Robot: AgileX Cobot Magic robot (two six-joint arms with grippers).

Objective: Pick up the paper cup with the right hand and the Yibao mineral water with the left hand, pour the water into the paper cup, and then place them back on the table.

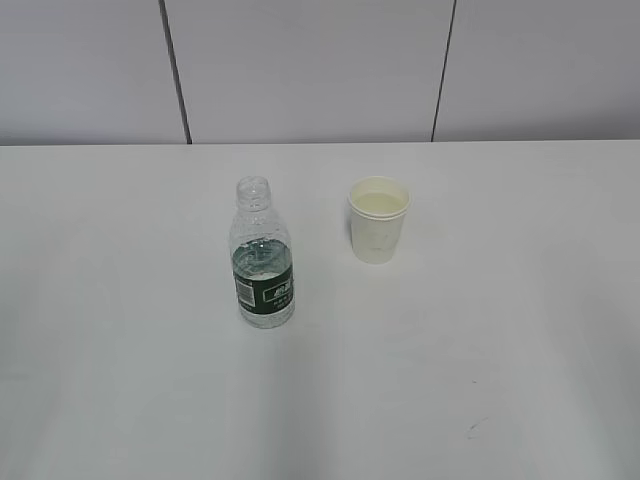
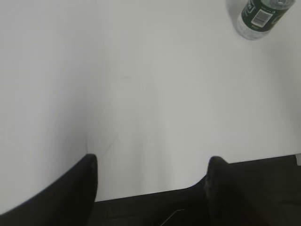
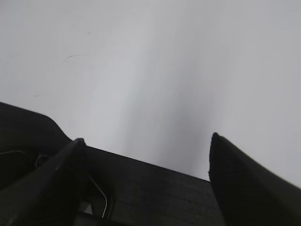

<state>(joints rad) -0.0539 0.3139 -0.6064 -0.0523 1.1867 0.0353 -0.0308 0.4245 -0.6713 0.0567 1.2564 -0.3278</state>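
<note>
The Yibao mineral water (image 1: 264,258) stands upright on the white table (image 1: 120,300), uncapped, with a dark green label and water in its lower half. The paper cup (image 1: 379,219) stands upright to its right, a short gap apart. Neither gripper shows in the exterior view. In the left wrist view my left gripper (image 2: 153,162) is open and empty over the table's near edge, and the bottle's base (image 2: 259,16) shows far off at the top right. In the right wrist view my right gripper (image 3: 146,140) is open and empty over bare table; the cup is out of that view.
A grey panelled wall (image 1: 320,70) runs behind the table's far edge. Dark floor shows below the table's near edge in both wrist views.
</note>
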